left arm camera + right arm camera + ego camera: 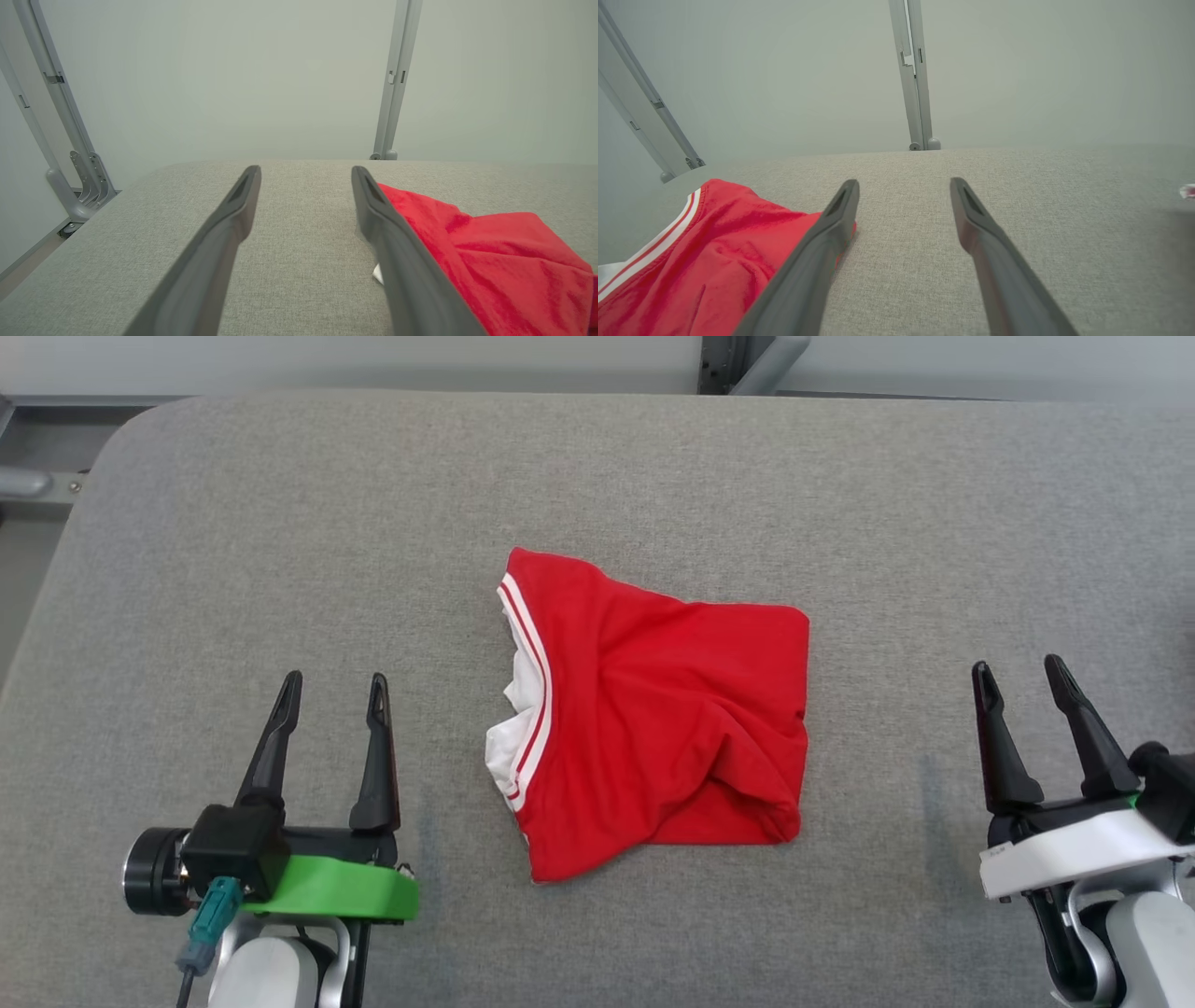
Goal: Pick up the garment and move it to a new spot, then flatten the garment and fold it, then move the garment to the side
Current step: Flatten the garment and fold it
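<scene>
The garment (653, 709) is a red shirt with white-striped trim, lying folded into a rough square at the middle of the grey padded table (280, 523). My left gripper (336, 689) stands open at the lower left, a short way left of the garment, holding nothing. My right gripper (1019, 674) is open at the lower right, well clear of the garment's right edge. In the left wrist view the garment (490, 261) lies to the right of my left gripper (306, 173). In the right wrist view the garment (705, 252) sits to the left of my right gripper (904, 185).
The table's rounded far-left corner (140, 420) drops off to a floor with grey metal frame parts (28, 481). A metal post (747, 364) stands behind the far edge. Bare fabric surrounds the garment on all sides.
</scene>
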{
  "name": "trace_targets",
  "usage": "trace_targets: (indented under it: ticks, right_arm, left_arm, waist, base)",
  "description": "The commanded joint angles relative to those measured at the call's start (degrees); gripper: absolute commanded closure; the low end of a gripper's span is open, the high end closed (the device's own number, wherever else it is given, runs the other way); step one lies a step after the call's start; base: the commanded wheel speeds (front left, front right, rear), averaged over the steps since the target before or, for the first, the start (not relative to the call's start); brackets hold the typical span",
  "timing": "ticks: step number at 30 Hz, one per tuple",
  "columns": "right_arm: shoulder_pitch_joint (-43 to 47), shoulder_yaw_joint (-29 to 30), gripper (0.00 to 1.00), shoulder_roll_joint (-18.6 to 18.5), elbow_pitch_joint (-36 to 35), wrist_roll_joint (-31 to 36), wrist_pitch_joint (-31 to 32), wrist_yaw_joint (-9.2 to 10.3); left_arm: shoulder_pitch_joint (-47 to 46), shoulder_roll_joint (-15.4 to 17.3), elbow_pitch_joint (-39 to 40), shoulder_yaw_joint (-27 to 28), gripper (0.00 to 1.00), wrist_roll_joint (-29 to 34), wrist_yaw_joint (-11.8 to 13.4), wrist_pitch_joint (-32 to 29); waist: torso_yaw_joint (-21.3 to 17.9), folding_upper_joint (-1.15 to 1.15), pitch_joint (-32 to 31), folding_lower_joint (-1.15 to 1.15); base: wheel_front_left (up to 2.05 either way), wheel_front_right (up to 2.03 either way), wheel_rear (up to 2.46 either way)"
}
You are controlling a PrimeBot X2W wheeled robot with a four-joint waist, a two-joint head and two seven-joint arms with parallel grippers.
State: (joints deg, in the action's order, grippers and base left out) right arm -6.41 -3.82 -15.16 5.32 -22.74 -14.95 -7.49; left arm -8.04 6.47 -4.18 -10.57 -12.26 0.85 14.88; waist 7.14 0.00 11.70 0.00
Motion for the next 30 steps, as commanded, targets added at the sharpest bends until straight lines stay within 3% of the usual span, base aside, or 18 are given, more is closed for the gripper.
trace_targets:
  ticks: [1, 10, 22, 23, 24, 30]
  right_arm:
    - [1.77, 0.95, 0.00, 0.36, -1.06, 1.16, 0.38, 0.01]
    - [6.20, 3.91, 0.00, 2.62, -5.30, 3.04, 2.22, 0.01]
    - [6.98, 4.44, 0.00, 2.95, -6.69, 3.87, 3.19, 0.01]
    - [6.82, 4.14, 0.33, 2.80, -6.73, 3.71, 3.43, 0.01]
    - [6.52, 3.84, 1.00, 2.60, -6.76, 3.56, 3.56, 0.01]
    - [1.51, -1.95, 1.00, 0.31, -5.25, 2.27, 4.67, 0.01]
  left_arm:
    - [1.01, 0.68, 0.17, 0.20, 0.00, 0.24, 0.21, 0.13]
    - [3.20, 1.47, 1.31, 0.22, 0.00, -0.33, 1.04, -1.12]
    - [3.37, 1.78, 1.54, -0.47, 0.00, -0.72, 1.27, -1.72]
    - [3.22, 1.75, 1.52, -0.61, 0.00, -0.69, 1.25, -1.75]
    - [2.97, 1.71, 1.52, -0.75, 0.00, -0.60, 1.21, -1.77]
    - [0.70, 1.04, 1.46, -1.82, 0.00, -0.56, 0.74, -1.52]
  waist:
    - [-1.62, 0.00, -1.49, 0.00]
    - [-3.22, 0.00, -2.76, 0.00]
    - [-3.03, 0.00, -3.15, 0.00]
    - [-2.84, 0.00, -3.08, 0.00]
    - [-2.59, 0.00, -2.95, 0.00]
    - [-0.37, 0.00, -1.17, 0.00]
  base:
    - [0.00, 0.00, 0.00]
    - [0.00, 0.00, 0.00]
    - [0.00, 0.00, 0.00]
    - [0.00, 0.00, 0.00]
    - [0.00, 0.00, 0.00]
    - [0.00, 0.00, 0.00]
